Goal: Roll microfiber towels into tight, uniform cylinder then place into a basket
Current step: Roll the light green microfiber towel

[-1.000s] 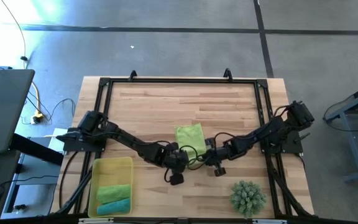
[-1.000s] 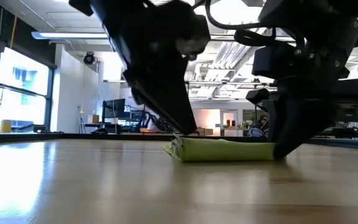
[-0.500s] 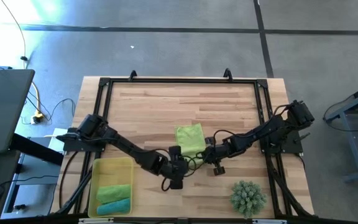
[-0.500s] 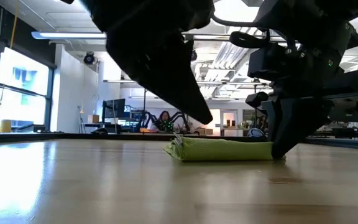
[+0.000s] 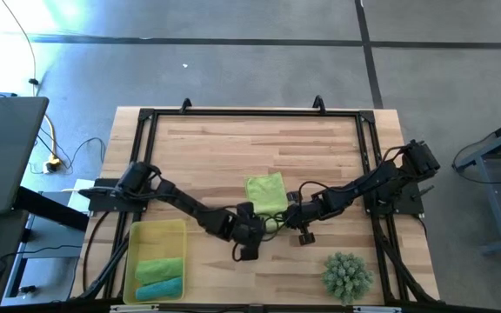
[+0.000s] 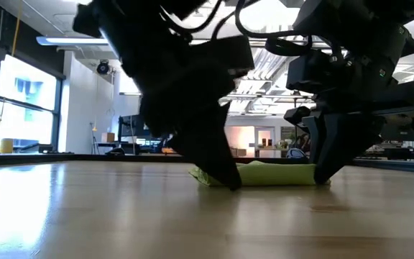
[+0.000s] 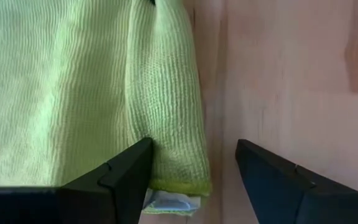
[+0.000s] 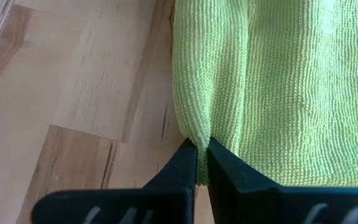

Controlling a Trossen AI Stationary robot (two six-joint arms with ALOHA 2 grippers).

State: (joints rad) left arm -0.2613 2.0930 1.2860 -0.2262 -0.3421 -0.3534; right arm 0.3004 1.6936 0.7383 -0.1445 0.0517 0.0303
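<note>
- The basket (image 5: pixel 150 233) sits toward eight o'clock on the table (image 5: pixel 216 148), near the front-left corner, with a rolled lime green towel (image 5: pixel 158 269) inside it and a teal-blue towel (image 5: pixel 160 288) just beside that, closer to the front edge.
- The left gripper (image 5: pixel 252 219) reaches in from the nine o'clock side, down at the lime green cloth (image 5: pixel 266 191) near the table's middle. Its fingers (image 7: pixel 126 177) stand spread, one on the folded edge of the cloth and the other over bare wood (nothing is held between them).
- That cloth lies flat and partly folded, just on the six o'clock side of the table's centre; in the low view it shows as a low, flattened strip (image 6: pixel 275 173) on the wood.
- The right gripper (image 5: pixel 287 216) comes from the three o'clock side to the same near edge of the cloth. Its fingers (image 8: pixel 185 168) are pressed together on a small pinch of the cloth's edge (image 8: pixel 199 140).
- A spiky green ball-shaped plant (image 5: pixel 347 275) stands at about five o'clock, well apart from the cloth.
</note>
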